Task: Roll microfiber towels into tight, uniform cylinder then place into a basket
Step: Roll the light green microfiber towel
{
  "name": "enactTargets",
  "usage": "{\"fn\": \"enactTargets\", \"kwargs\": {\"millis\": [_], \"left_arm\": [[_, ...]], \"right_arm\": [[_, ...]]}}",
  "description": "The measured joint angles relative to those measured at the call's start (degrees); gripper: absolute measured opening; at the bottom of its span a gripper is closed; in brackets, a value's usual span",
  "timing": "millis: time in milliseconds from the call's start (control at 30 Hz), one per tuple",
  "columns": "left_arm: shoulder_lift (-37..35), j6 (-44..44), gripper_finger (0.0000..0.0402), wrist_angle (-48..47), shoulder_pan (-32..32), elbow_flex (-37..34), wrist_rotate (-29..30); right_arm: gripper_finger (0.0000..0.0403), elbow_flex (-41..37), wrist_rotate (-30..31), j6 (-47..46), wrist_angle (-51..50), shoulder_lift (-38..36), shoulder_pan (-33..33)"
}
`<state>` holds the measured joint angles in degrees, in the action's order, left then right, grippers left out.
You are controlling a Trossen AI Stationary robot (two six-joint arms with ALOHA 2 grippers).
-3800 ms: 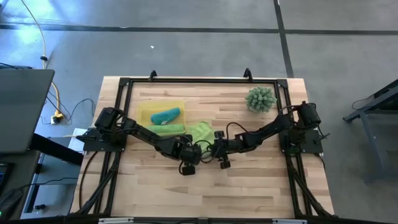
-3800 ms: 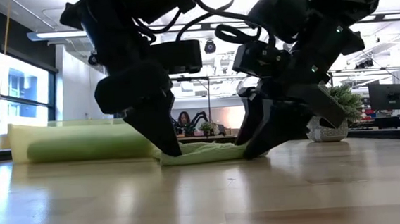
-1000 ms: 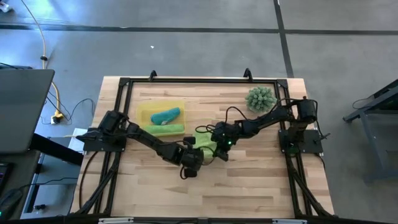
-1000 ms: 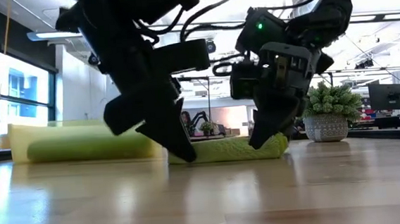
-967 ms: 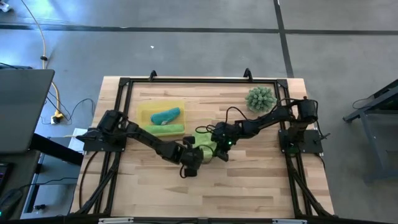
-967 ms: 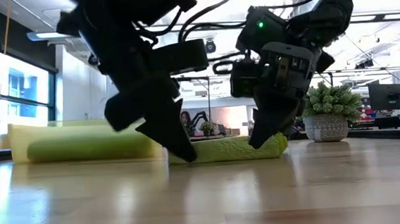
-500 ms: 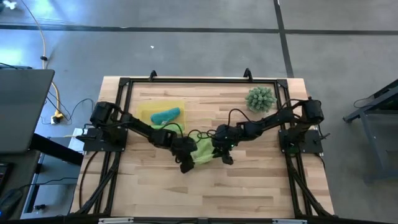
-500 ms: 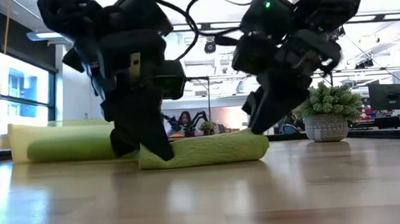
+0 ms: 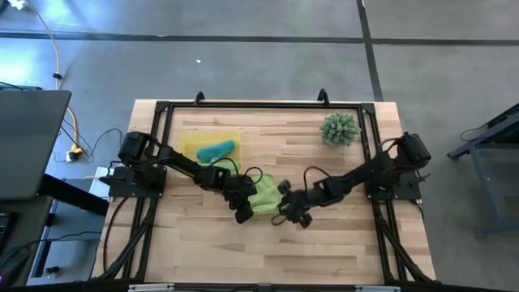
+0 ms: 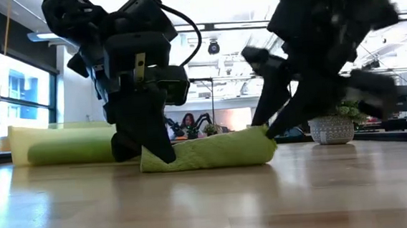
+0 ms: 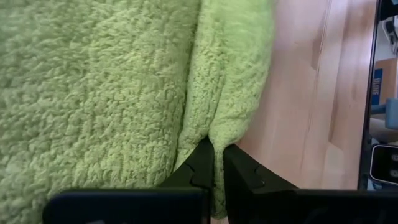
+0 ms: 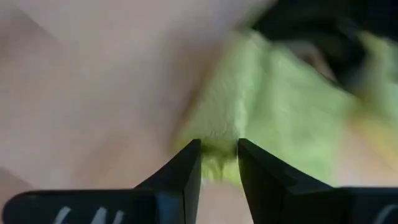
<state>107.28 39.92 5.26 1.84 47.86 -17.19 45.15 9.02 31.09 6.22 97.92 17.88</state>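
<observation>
The left gripper (image 9: 242, 212) pinches 1 end of the rolled lime-green towel (image 9: 264, 197) on the table (image 9: 324, 243).

Lime green rolled towel (image 9: 264, 197), teal towel (image 9: 216, 150) in translucent yellow basket (image 9: 188, 143), pale striped wood table (image 9: 324, 243), black arms.
</observation>
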Motion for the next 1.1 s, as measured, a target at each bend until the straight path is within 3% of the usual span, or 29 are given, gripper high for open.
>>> {"fn": "enactTargets", "kwargs": {"millis": [100,200,367,467,600,867,1100], "left_arm": [[0.02,0.39,0.0006,0.33,0.18,-0.07,-0.63],[0.04,0.97,0.0006,0.6,0.51,-0.12,-0.69],[0.09,1.49,0.0006,1.05,0.51,-0.15,-0.86],[0.11,1.49,0.0006,1.09,0.51,-0.15,-0.92],[0.11,1.49,0.0006,1.26,0.54,-0.15,-0.92],[0.11,1.49,0.0006,1.41,0.54,-0.15,-0.9],[0.17,1.48,0.0006,1.86,0.58,-0.13,-0.94]], "right_arm": [[0.0099,0.0,13.8,0.82,-3.44,-1.68,1.87],[0.0099,0.02,17.42,-2.67,-3.15,-3.7,3.15],[0.0099,0.09,16.37,-19.49,1.06,-4.45,5.18],[0.0099,0.09,11.33,-26.06,1.96,-4.06,5.74],[0.0108,0.09,7.23,-24.7,2.22,-2.67,6.35],[0.0181,0.09,5.47,-18.33,5.45,2.42,5.19],[0.0188,0.1,3.38,-15.02,6.66,2.72,1.67]]}}
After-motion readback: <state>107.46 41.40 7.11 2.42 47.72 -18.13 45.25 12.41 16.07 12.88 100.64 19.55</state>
